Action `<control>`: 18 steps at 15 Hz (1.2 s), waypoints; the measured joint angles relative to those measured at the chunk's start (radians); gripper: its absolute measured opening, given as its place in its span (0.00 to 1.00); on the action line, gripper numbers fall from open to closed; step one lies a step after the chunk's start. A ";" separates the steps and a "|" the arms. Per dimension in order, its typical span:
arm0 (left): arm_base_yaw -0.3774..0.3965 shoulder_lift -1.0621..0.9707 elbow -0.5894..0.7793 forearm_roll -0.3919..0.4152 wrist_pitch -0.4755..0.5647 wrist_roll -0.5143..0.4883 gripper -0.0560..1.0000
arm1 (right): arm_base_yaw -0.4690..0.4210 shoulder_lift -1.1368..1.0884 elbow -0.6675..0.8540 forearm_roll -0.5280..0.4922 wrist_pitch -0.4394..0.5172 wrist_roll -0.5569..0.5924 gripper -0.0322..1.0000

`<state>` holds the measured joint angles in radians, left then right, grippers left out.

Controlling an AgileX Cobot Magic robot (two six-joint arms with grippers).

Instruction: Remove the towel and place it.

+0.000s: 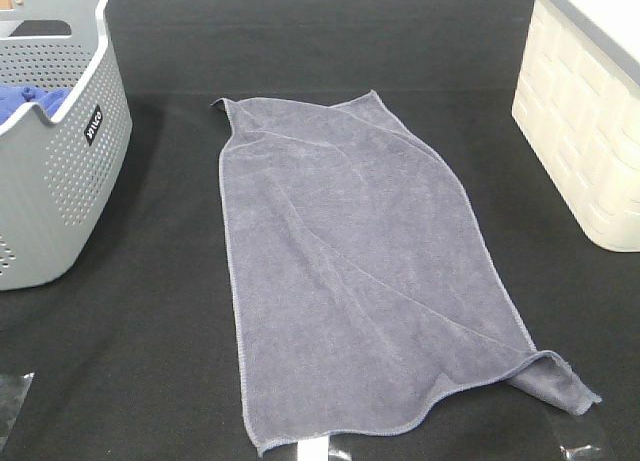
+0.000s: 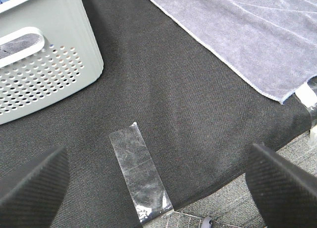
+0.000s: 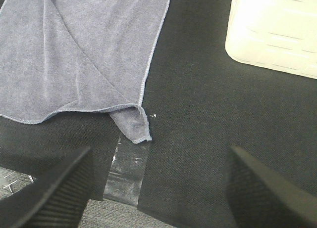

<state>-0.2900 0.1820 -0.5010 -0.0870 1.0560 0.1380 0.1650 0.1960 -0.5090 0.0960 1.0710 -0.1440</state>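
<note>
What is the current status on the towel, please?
Both hands open, empty, clear of towel. Towel spread flat on black mat between grey basket and white bin, one corner folded under. Nothing blocking.

My claw hangs wide open above the black table, both fingers clear of everything. A strip of clear tape lies near the table's edge, the grey perforated basket and the slate towel well apart beyond it.
</note>
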 joint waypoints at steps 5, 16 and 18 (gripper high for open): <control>0.000 0.000 0.000 0.000 0.000 0.000 0.92 | 0.000 0.000 0.000 0.000 0.000 0.000 0.71; 0.255 -0.152 0.000 -0.001 -0.004 0.001 0.92 | -0.197 -0.115 0.004 0.000 -0.002 0.001 0.71; 0.264 -0.186 0.000 -0.002 -0.004 0.001 0.92 | -0.220 -0.191 0.004 0.000 -0.001 0.001 0.71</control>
<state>-0.0260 -0.0040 -0.5010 -0.0890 1.0520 0.1390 -0.0550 0.0050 -0.5050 0.0960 1.0700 -0.1430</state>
